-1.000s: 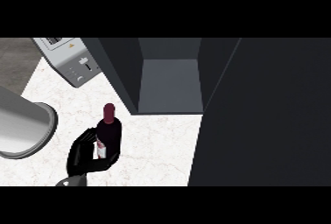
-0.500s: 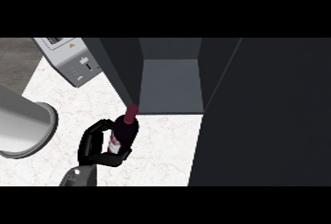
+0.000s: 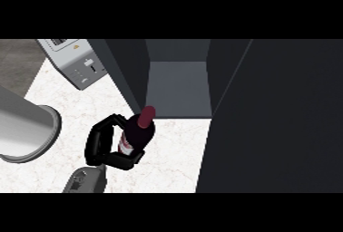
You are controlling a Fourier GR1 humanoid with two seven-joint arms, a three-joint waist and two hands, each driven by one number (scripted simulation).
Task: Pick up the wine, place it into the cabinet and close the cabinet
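Head view: the left robot hand [image 3: 104,146] curls round the wine bottle [image 3: 136,132], its fingers wrapped about the body. The grey forearm rises from the lower edge over the counter [image 3: 74,102]. The bottle tilts, neck toward the open cabinet [image 3: 178,86]. Its label is unreadable.

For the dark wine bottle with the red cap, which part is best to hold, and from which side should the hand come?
Probably the wide lower body of the dark wine bottle with the red cap, approached from its left. The neck is narrow and tilts toward the open dark cabinet; the hand already has its fingers curled round the labelled body there.
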